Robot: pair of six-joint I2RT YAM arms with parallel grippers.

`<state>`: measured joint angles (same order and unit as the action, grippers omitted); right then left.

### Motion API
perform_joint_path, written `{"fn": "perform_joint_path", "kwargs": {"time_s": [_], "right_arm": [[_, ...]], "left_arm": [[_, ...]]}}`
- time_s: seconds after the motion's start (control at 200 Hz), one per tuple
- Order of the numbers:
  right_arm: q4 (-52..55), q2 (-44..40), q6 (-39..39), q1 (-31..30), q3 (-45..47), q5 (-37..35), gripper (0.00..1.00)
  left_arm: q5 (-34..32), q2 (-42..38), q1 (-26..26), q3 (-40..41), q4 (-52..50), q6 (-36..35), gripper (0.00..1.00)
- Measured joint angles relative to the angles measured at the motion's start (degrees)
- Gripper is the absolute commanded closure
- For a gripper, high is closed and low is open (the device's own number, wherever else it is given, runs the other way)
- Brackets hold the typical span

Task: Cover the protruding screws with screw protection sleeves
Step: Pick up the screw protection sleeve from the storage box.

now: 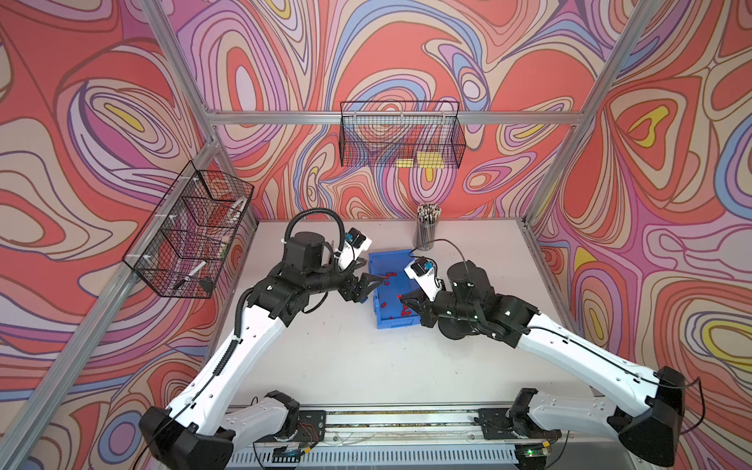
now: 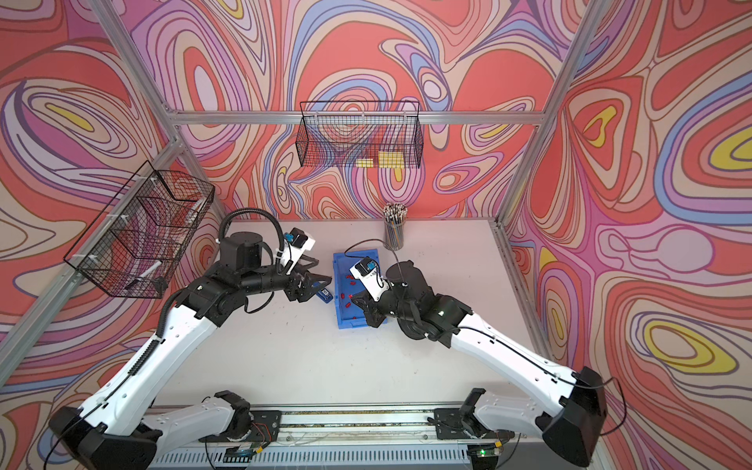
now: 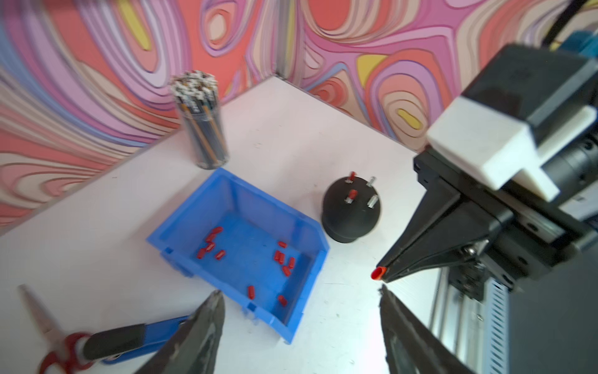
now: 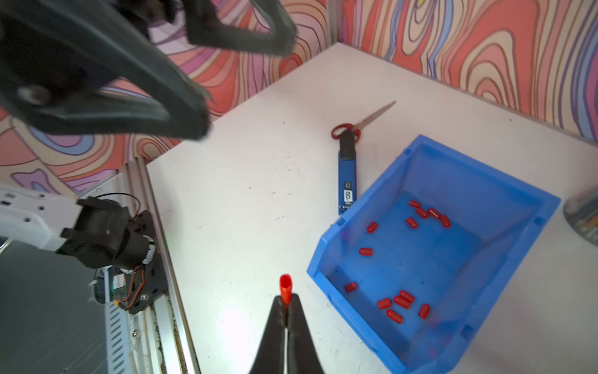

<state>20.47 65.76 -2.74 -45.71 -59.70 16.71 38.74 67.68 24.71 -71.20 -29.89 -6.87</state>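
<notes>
The right gripper [image 4: 286, 301] clamps one red sleeve [image 4: 285, 285], whose long axis extends past the tips. The screw base [image 3: 351, 213] stands nearest this arm, lower right of its gripper in both top views. The left gripper [image 3: 300, 291] stands agape and empty.

Top views look down from high — both wrist views, close, share the blue bin [image 3: 259, 200].

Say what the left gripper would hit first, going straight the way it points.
Likely the blue bin, at its corner wall between the open fingers. Depth is unclear: the red sleeve in the right gripper sits close beside one finger.
</notes>
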Motion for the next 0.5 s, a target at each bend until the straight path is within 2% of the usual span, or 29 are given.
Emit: {"fn": "perform_joint_path", "kwargs": {"time_s": [0.12, 0.245, 0.396, 0.501], "right_arm": [[-0.96, -1.79, 1.57, 0.00, -0.07, 3.54, 1.00], [-1.18, -1.73, 2.14, 0.00, -0.09, 5.49, 1.00], [-1.38, -1.60, 2.29, 0.00, -0.50, 6.97, 1.00], [-1.64, -1.57, 2.25, 0.00, -1.07, 7.78, 1.00]], "left_arm": [[9.62, 3.80, 0.28, -2.05, -3.48, -0.83, 0.36], [16.48, 4.57, 0.76, -2.12, -6.03, -1.77, 0.38], [21.66, 4.52, 1.31, -2.12, -7.96, -2.89, 0.46], [23.45, 4.55, 1.51, -2.21, -8.72, -3.48, 0.49]]}}
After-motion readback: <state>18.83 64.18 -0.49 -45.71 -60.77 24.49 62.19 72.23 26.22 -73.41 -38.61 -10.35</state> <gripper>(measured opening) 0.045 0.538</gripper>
